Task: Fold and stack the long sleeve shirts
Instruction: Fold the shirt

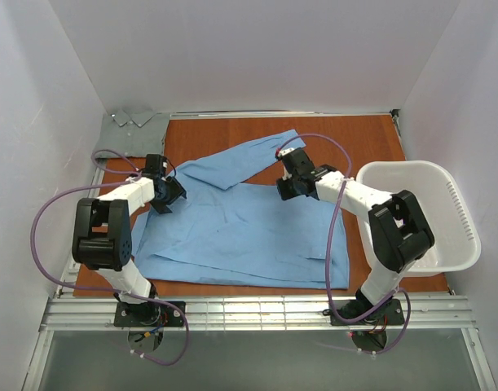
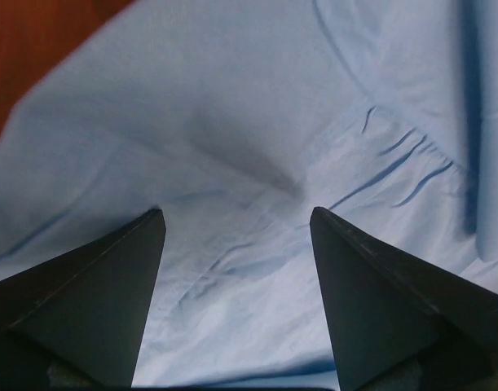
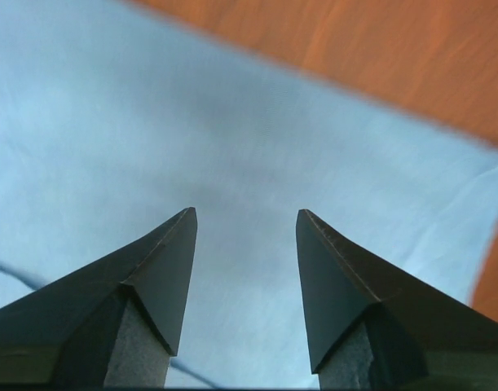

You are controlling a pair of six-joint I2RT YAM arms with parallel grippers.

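The light blue shirt [image 1: 240, 228] lies spread on the wooden table, one sleeve [image 1: 249, 159] running up toward the back. My left gripper [image 1: 169, 195] is open just above the shirt's left shoulder area [image 2: 232, 163], nothing between its fingers. My right gripper [image 1: 284, 186] is open over the shirt's upper right part [image 3: 232, 147], near its edge, holding nothing. The grey-green shirt [image 1: 138, 130] lies folded at the back left corner.
A white plastic laundry basket [image 1: 464, 244] stands at the right edge of the table. Bare wooden tabletop [image 1: 346, 138] shows behind the shirt. White walls enclose the table on three sides.
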